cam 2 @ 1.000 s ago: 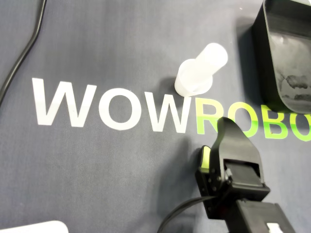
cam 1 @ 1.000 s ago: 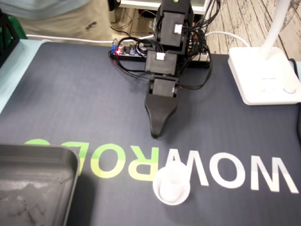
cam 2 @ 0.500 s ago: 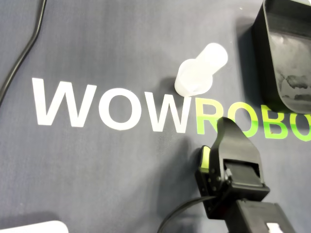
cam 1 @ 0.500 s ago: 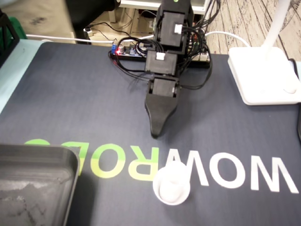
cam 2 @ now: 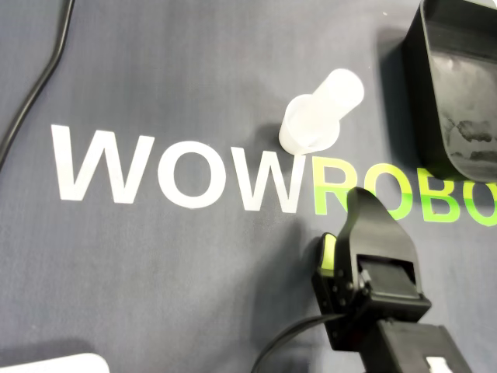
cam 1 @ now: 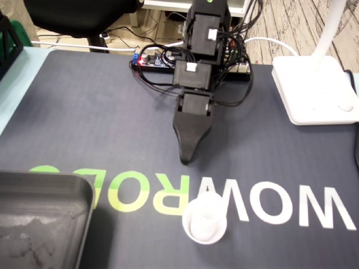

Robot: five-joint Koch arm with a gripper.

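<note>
A translucent white plastic cup (cam 1: 205, 221) stands upright on the dark mat, over the white and green lettering; the overhead view shows the cup (cam 2: 318, 116) leaning away from the lens. My black gripper (cam 1: 184, 159) points down at the mat a short way behind the cup in the fixed view, apart from it. In the overhead view the gripper (cam 2: 359, 194) tip sits just below and right of the cup. Only one tapered black tip shows in the fixed view, but the overhead view shows both jaws, part open. Nothing is seen held.
A black tray (cam 1: 39, 224) lies at the lower left of the fixed view and, as the tray (cam 2: 458, 85), at the overhead view's top right. A white lamp base (cam 1: 314, 89) stands at the right. A black cable (cam 2: 39, 85) runs along the mat's right.
The arm and the cup have not moved. Behind the table, a person in light clothing has left the top-left corner, and a black chair shows there now.
</note>
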